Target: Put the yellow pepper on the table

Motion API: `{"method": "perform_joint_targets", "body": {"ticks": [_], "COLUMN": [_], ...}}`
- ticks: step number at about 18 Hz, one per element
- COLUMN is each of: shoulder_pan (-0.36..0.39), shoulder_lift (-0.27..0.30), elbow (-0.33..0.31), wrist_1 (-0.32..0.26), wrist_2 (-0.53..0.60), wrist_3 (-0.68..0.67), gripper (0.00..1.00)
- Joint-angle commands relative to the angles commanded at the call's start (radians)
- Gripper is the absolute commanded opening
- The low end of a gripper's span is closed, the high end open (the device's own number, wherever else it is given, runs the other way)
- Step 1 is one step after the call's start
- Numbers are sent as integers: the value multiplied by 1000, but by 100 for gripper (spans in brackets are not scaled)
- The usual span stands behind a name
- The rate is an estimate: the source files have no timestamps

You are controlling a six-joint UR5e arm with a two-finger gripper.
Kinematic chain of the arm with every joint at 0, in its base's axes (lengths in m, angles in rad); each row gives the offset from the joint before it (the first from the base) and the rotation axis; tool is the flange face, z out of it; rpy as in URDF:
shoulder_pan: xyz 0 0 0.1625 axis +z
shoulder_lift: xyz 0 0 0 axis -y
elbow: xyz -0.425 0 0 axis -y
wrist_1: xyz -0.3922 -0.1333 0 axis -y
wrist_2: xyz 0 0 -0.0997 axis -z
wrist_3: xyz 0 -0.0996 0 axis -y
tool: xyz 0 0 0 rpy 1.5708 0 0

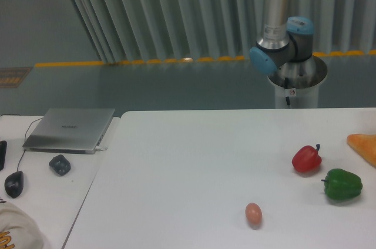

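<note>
Fixed camera, single view; the table fills the lower right, large plain white top running off the right and bottom edges.

Arm enters from the top edge right of centre; silver tube going down to a blue-capped joint, then a silver base cylinder behind the table's far edge; only that lower part of the arm is in frame, the gripper is out of frame, so can't tell whether it is open or closed.

Yellow pepper: not visible anywhere in this view; can't say where it is.

On the table, right side: red pepper with dark stem up; green pepper just beside it, nearer the camera and further right, small gap between them; orange wedge-shaped piece cut off by the right edge, behind the green pepper; small pinkish-brown egg toward the front, well apart from the peppers, left of them.

Left: narrower white desk butted alongside the table; closed grey laptop at its far end with a thin cable off the left corner; dark grey lump in front of the laptop; black mouse nearer the left edge; bit of pale fabric with yellow print in the bottom-left corner.

Background: grey floor, yellow floor line, pale vertical-slat curtain behind it.
</note>
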Motion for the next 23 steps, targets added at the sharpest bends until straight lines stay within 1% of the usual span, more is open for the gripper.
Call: {"method": "perform_joint_targets", "body": {"ticks": [1,2,5,9,11,13,16,17,18,19,20,21,22,23], "shoulder_pan": [-25,-39,-71,-75,-75,-85,-94,-106,-117,-120,-126,-137,-144,-149], "shoulder_lift": [-9,-32,-92,-159,-181,-189,-212,-215,-218,-226,-227,-227,-227,-226], "elbow": [-2,-2,-2,-5,-5,-5,-2,-2,-5,-5,-5,-2,-5,-2], "wrist_1": [3,8,61,117,127,134,138,149,160,163,164,169,169,169], "wrist_2": [0,-2,-2,0,17,47,55,55,57,64,80,96,112,127], "wrist_3": [-11,-18,-19,-19,-19,-17,-19,-20,-20,-20,-20,-20,-17,-12], "gripper": [29,29,29,30,30,31,34,35,43,52,59,73,96,100]}}
